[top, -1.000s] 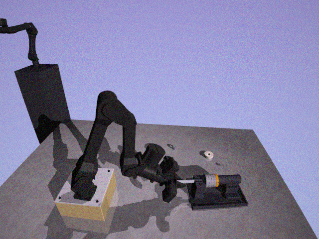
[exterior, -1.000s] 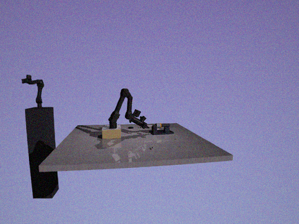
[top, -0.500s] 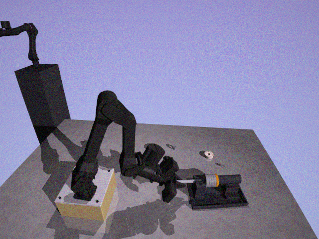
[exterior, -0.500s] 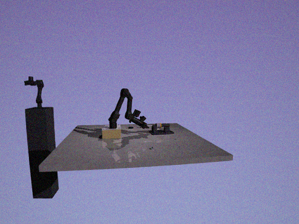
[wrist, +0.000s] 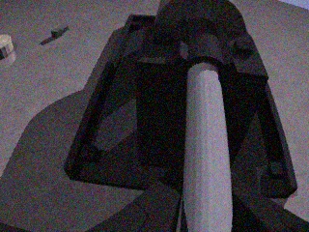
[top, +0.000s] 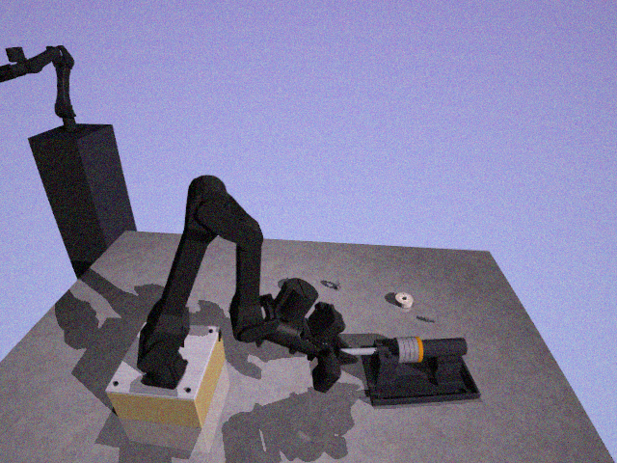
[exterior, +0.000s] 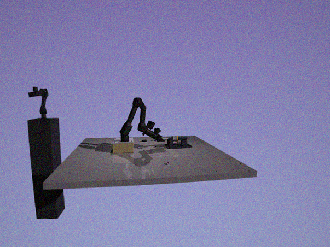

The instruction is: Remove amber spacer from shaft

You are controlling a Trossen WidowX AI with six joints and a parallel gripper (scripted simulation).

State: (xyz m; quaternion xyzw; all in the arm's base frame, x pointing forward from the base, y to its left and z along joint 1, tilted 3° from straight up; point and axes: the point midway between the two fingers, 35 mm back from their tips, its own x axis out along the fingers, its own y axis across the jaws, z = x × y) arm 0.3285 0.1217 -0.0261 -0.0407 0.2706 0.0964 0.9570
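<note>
The white shaft [top: 364, 351] [wrist: 208, 145] runs level from my gripper [top: 343, 351] [exterior: 162, 140] into the near support of the dark fixture. My gripper is shut on the shaft's outer end, with bare shaft between the fingers and the support. The amber spacer [top: 419, 349] [exterior: 177, 138] sits upright in line with the shaft, against the dark cylindrical housing [top: 450, 346]. Several light grey spacers [top: 407, 349] stand packed side by side between the amber one and the near support. In the wrist view the support hides the spacers. The shaft's inner end is hidden.
The fixture's dark base tray [top: 423, 399] [wrist: 87, 132] has a raised rim. A pale round piece [top: 404, 300] [wrist: 5, 45] and a small dark piece [top: 425, 318] [wrist: 58, 31] lie on the table beyond it. Another arm [top: 63, 84] [exterior: 43, 102] stands on a dark pedestal [top: 94, 189] [exterior: 44, 144].
</note>
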